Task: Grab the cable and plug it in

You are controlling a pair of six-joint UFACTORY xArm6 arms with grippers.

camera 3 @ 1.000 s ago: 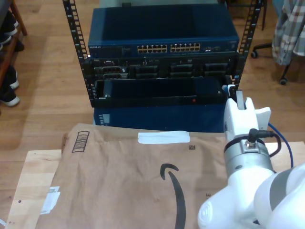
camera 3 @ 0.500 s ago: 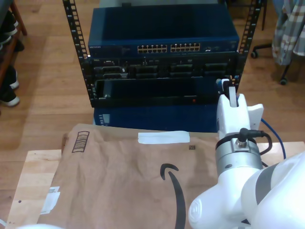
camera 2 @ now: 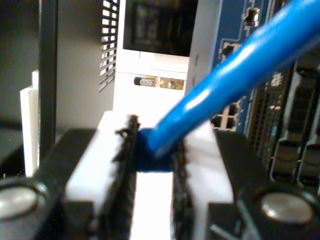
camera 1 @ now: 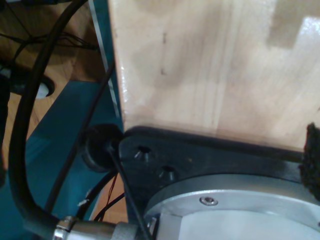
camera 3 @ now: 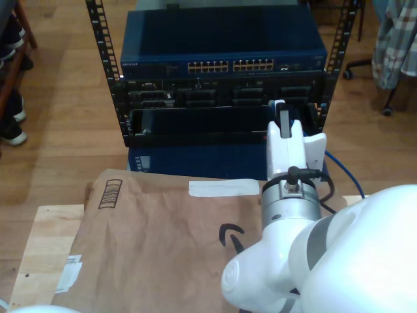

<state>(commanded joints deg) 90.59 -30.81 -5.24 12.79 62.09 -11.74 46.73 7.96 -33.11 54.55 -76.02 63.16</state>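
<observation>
The exterior view looks down on a wooden table (camera 3: 45, 235) covered by a sheet of brown packing paper (camera 3: 156, 241) with a white label (camera 3: 223, 188) near its far edge. Past the table's far edge stands a black equipment rack (camera 3: 111, 78) holding a blue network switch (camera 3: 221, 45) with rows of ports. A white robot arm (camera 3: 293, 215) rises from the table's near edge toward the exterior view's right and reaches at the rack. A stretch of the cable (camera 3: 342, 173), thin and bright blue, curves just beside this arm on the exterior view's right.

The first wrist view shows pale wood (camera 1: 210, 65), a black mounting plate (camera 1: 200, 160) and thick black robot cabling (camera 1: 20, 150). My first gripper's fingers are apart.

In the second wrist view, my second gripper (camera 2: 155, 150) is clamped on the cable (camera 2: 225, 75), with its white pads (camera 2: 95, 150) pressing both sides, and the blue line runs up toward the rack's ports.
</observation>
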